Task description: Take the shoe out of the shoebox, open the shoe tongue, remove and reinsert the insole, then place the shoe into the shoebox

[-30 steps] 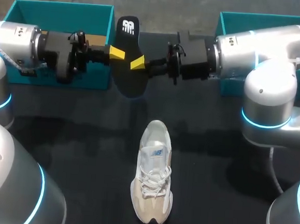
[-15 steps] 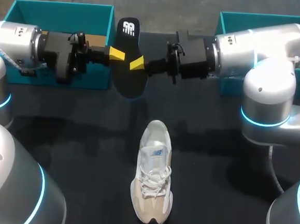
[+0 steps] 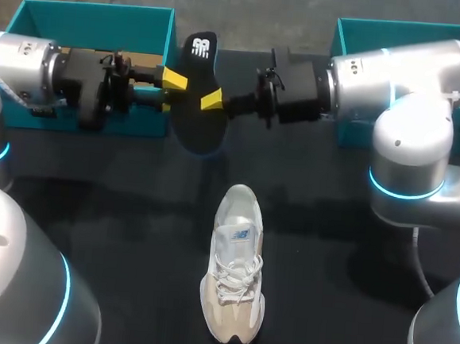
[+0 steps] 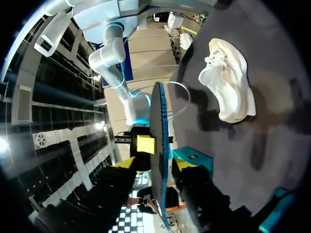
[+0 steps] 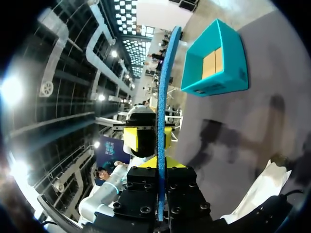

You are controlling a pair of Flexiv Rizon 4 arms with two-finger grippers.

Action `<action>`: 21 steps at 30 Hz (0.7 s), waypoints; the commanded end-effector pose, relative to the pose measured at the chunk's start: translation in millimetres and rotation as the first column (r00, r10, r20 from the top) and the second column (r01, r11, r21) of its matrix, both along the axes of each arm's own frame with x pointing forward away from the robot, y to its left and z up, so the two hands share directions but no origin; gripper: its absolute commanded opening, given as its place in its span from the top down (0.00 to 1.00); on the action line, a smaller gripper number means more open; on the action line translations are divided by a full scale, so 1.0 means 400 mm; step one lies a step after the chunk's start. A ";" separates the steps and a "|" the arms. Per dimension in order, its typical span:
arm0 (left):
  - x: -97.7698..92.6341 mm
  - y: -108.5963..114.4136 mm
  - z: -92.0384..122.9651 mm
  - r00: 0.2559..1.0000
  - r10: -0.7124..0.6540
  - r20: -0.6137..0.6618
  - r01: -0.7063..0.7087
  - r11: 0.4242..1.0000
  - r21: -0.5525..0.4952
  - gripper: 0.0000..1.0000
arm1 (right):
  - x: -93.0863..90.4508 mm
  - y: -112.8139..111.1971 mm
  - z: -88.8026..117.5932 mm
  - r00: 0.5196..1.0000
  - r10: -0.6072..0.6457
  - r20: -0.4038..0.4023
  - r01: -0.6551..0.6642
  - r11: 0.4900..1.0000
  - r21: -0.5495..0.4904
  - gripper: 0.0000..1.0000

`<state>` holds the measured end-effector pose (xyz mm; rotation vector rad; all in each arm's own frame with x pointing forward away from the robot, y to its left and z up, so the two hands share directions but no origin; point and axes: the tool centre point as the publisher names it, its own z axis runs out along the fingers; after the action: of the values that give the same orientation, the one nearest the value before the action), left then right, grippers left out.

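The left gripper [image 3: 169, 92] is standing wide, a finger on either side of the insole [image 3: 193, 89] without pinching it. The insole is held flat over the middle of the table's [image 3: 131, 212] far edge, clamped narrow by the right gripper [image 3: 212, 100]. The shoe [image 3: 236, 272] is sitting mid-table, already unboxed and emptied, so by my reckoning reinserting the insole and boxing the shoe are what's remaining.

Table [image 3: 113, 234]: one, black, matte top, filling the head view from side to side. Light is falling on it from above and picking out a dull grey sheen. Soft dark patches of shadow are lying across the middle of its surface.
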<state>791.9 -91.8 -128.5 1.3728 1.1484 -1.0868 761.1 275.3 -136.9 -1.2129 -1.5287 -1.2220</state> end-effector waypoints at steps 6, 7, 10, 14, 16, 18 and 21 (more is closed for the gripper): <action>-0.044 0.110 -0.034 0.992 0.032 -0.119 -0.009 0.982 0.187 0.00 | -0.021 -0.049 -0.015 0.992 -0.018 0.127 0.023 0.999 -0.041 1.00; -0.048 0.119 -0.041 0.987 0.054 -0.152 -0.017 0.973 0.232 0.00 | -0.020 -0.051 -0.016 0.988 -0.012 0.156 0.021 0.998 -0.056 1.00; -0.050 0.123 -0.045 0.986 0.072 -0.153 -0.030 0.965 0.262 0.00 | -0.017 -0.056 -0.017 0.986 0.000 0.169 0.011 0.998 -0.063 1.00; -0.050 0.123 -0.045 0.986 0.072 -0.153 -0.030 0.965 0.262 0.00 | -0.017 -0.056 -0.017 0.986 0.000 0.169 0.011 0.998 -0.063 1.00; -0.050 0.123 -0.045 0.986 0.072 -0.153 -0.030 0.965 0.262 0.00 | -0.017 -0.056 -0.017 0.986 0.000 0.169 0.011 0.998 -0.063 1.00; -0.050 0.123 -0.045 0.986 0.072 -0.153 -0.030 0.965 0.262 0.00 | -0.017 -0.056 -0.017 0.986 0.000 0.169 0.011 0.998 -0.063 1.00; -0.050 0.123 -0.045 0.986 0.072 -0.153 -0.030 0.965 0.262 0.00 | -0.017 -0.056 -0.017 0.986 0.000 0.169 0.011 0.998 -0.063 1.00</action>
<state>773.3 -42.6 -146.7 1.4630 1.4764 -1.0571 754.6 251.3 -144.7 -1.1725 -1.6970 -1.3219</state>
